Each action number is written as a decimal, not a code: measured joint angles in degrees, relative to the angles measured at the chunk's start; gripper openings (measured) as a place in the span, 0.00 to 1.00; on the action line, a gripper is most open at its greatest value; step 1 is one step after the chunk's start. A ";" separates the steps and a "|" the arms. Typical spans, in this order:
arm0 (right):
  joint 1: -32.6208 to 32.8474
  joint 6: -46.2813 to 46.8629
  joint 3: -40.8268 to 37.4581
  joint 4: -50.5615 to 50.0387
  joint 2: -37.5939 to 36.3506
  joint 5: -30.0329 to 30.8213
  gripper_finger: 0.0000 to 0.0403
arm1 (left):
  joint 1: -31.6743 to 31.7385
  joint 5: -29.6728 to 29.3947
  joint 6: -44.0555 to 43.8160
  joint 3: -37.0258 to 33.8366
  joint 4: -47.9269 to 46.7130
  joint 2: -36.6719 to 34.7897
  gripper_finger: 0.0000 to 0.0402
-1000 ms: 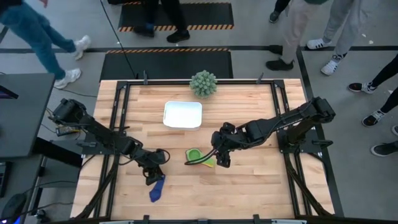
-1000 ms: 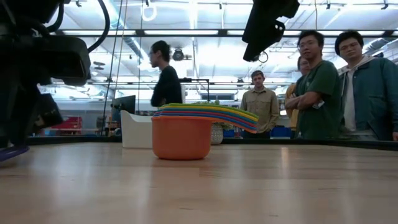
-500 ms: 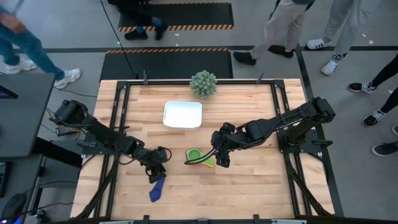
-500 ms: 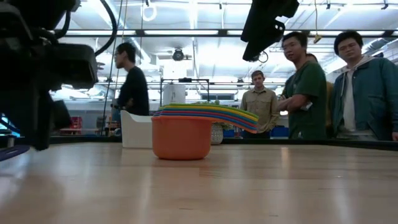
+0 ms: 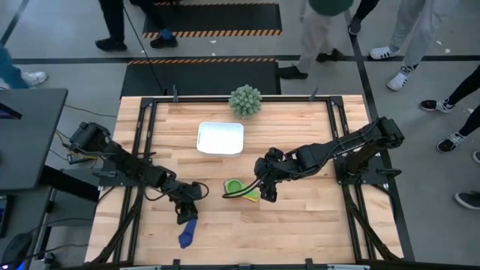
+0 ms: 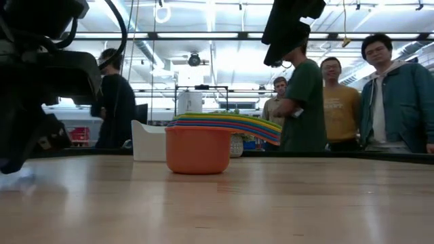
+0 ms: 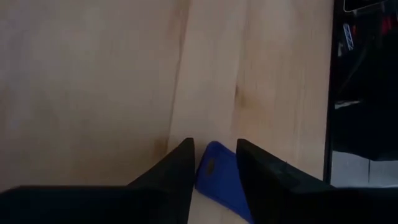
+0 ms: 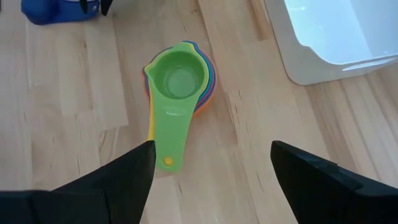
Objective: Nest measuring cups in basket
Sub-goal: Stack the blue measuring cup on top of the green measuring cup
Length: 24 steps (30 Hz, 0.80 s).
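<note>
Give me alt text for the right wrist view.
A nested stack of measuring cups, green on top, sits on the wooden table beyond the open right gripper. The white basket stands empty nearby.

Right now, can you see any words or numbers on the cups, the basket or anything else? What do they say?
None can be read.
Stacked cups: faint lettering shows on the green top cup's handle, too blurred to read.
Blue cup at the left gripper: no marking shows.
Basket: plain white.
Plant and table: no labels.
</note>
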 joint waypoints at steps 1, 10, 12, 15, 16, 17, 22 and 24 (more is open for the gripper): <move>0.00 0.00 0.00 0.02 0.00 0.00 0.80 | 0.02 -0.02 0.17 -0.02 -0.02 0.00 0.29; 0.00 -0.12 0.00 0.39 0.00 0.00 0.80 | -0.09 2.26 3.34 -0.01 -0.94 0.00 0.18; 0.00 -0.15 0.00 0.37 0.00 -0.01 0.80 | -0.07 3.18 3.22 -0.02 -0.95 0.00 0.17; 0.00 -0.17 0.00 0.37 0.00 -0.35 0.80 | -0.09 5.51 4.29 -0.02 -2.20 0.00 0.20; 0.00 -0.16 0.00 0.37 0.00 -0.41 0.80 | -0.09 5.94 4.51 -0.02 -2.92 0.00 0.21; 0.00 -0.17 0.00 0.39 0.00 -0.46 0.80 | -0.09 6.42 4.82 -0.02 -3.44 0.00 0.23; 0.00 -0.02 0.00 0.39 0.00 -0.46 0.80 | 0.31 10.46 7.77 -0.02 -5.38 0.00 0.32; 0.00 0.02 0.00 0.39 0.00 -0.46 0.80 | 0.41 11.66 8.94 -0.02 -6.02 0.00 0.34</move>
